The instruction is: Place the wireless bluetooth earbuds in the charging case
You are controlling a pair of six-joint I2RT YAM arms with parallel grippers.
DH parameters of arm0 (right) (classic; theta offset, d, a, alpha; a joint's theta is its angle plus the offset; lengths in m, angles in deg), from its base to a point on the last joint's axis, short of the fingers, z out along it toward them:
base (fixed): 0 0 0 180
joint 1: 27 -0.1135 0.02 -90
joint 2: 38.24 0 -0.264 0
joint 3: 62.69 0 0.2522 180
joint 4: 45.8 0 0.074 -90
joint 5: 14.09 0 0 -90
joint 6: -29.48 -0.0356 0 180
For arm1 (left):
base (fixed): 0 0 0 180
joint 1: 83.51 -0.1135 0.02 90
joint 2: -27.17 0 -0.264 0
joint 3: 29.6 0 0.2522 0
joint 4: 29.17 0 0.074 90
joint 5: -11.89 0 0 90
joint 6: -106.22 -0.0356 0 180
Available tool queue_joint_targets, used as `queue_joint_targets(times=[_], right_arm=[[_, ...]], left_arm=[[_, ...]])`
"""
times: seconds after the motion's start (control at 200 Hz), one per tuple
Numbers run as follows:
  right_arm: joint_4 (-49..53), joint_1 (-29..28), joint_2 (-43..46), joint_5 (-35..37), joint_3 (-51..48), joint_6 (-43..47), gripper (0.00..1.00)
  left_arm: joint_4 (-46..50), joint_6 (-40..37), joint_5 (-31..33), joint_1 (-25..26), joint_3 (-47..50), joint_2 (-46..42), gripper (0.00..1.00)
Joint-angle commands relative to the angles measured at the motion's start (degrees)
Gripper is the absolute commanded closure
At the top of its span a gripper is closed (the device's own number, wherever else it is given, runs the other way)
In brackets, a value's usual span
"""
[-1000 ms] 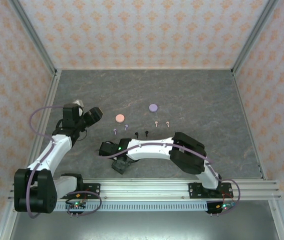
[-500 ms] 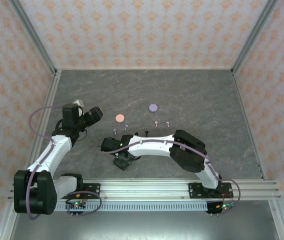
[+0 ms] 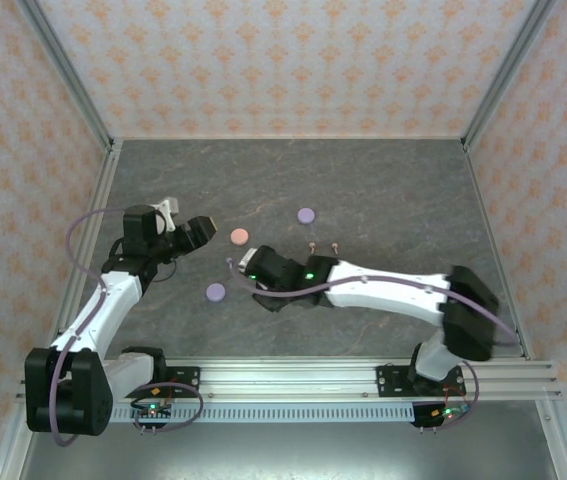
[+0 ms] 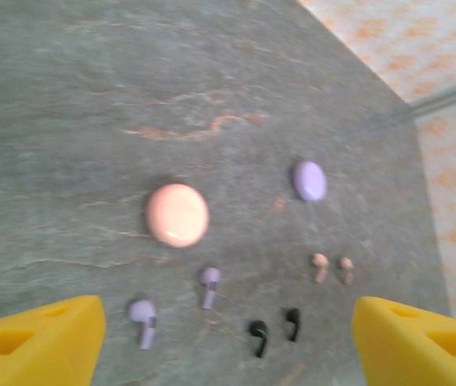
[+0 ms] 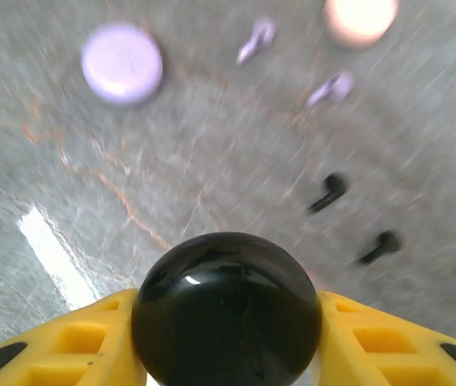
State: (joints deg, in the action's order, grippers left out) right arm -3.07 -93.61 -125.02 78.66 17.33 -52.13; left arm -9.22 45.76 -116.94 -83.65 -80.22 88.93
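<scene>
Top view, arms: the left tool [image 3: 201,231] hovers over the desk [image 3: 403,180], just left of the pink disc [image 3: 239,236]. The right tool [image 3: 250,266] reaches across, on the near side of that disc.
Top view, discs: one lavender disc [image 3: 306,214] lies farther back, and a second lavender disc [image 3: 216,291] lies nearer the bases.
Left wrist, tool: its jaws stand wide with nothing between them.
Left wrist, buds: the lavender earbuds [image 4: 209,283], black earbuds [image 4: 258,336] and pink earbuds [image 4: 318,265] lie loose on the desk in a row nearer than the pink disc. None is seated in a case.
Right wrist, tool: the yellow fingers [image 5: 75,338] clamp both flanks of a round black case [image 5: 226,310]. We judge its lid to be closed.
View difference: the right wrist gives us the grip, which the top view does not resolve. The top view gives us how near the two arms are.
Risk, slip: the case is glossy and domed, so it could squirt out of the pinch.
Risk, scatter: lowering it among the black earbuds could knock them aside.
Risk, arms: both tools work over one patch, so we note a chance of contact.
</scene>
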Motion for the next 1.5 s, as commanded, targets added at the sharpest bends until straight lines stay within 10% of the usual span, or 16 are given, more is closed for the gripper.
queue_joint_targets(times=[0.0, 0.3, 0.821, 1.496], right_arm=[[-11.22, -0.13, 9.43, 8.8, -6.13, 10.34, 0.53], [-22.43, -0.12, 23.33, 14.39, -13.11, 27.41, 0.55], [-22.14, -0.12, 23.59, 11.85, -11.06, 31.54, 0.55], [-23.45, -0.12, 23.33, 12.13, -11.67, 30.21, 0.55]], left_arm=[[-0.88, -0.7, -8.42, 2.46, -3.74, -3.22, 0.2], [-2.19, 0.29, -15.17, 11.05, -8.59, -8.81, 0.19], [-3.93, -2.13, -15.04, 25.0, -11.68, -6.36, 0.21], [1.85, -10.04, -18.26, 30.1, -13.46, 0.23, 0.57]])
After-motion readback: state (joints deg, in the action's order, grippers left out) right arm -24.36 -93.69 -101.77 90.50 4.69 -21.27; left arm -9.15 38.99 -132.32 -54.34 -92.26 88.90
